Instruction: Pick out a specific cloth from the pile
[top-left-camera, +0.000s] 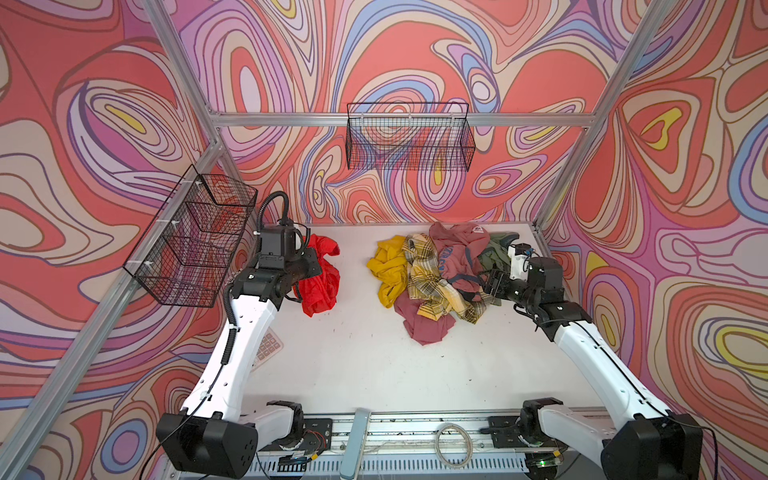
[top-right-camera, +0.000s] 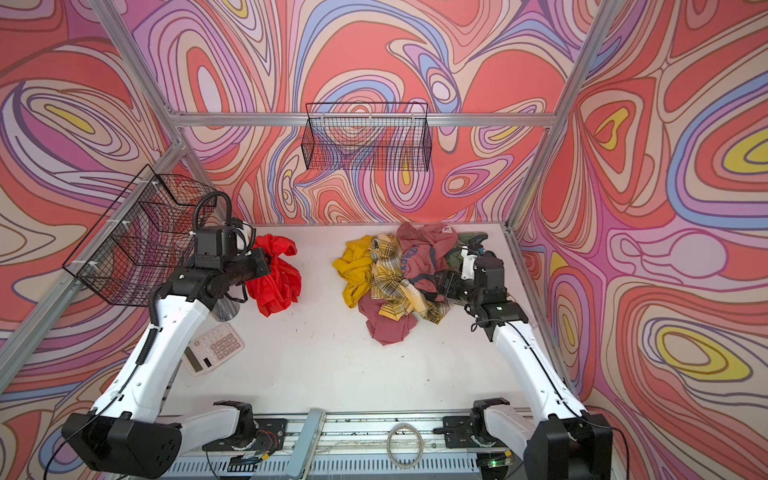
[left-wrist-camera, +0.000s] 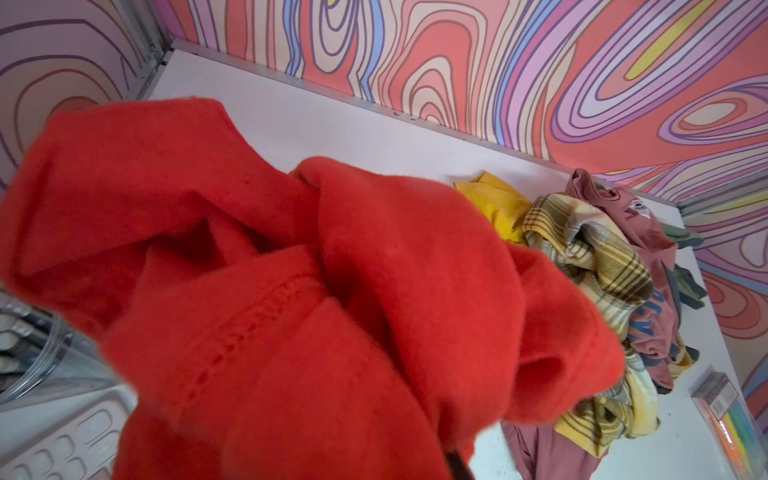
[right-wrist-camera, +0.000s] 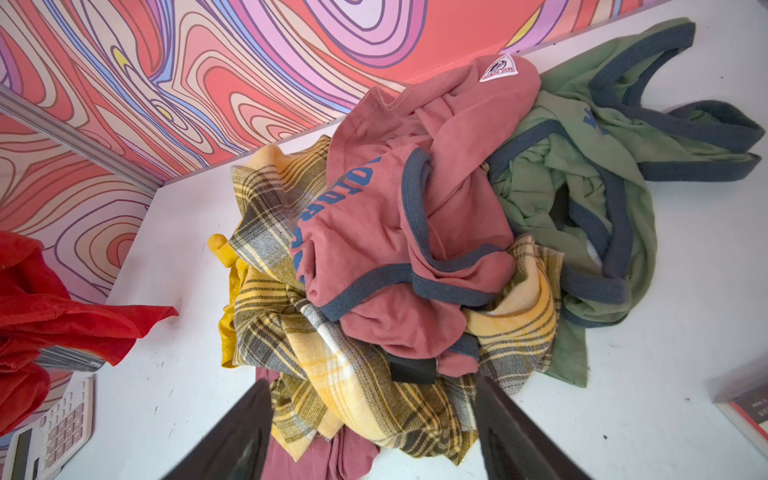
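The left gripper (top-left-camera: 312, 268) is clenched on the red cloth (top-left-camera: 322, 276), on the left of the counter (top-left-camera: 374, 365), well apart from the pile (top-left-camera: 432, 274). The right gripper (right-wrist-camera: 372, 399) hangs released over the pile. The picking looks done. Next, I think the cloth needs setting down.

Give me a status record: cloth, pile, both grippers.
target: red cloth, apart from the pile, on the left
left gripper: shut on red cloth
right gripper: open, at the pile's edge
pile: yellow, plaid, pink and green garments, right of centre on the table
nearby: calculator by the left arm
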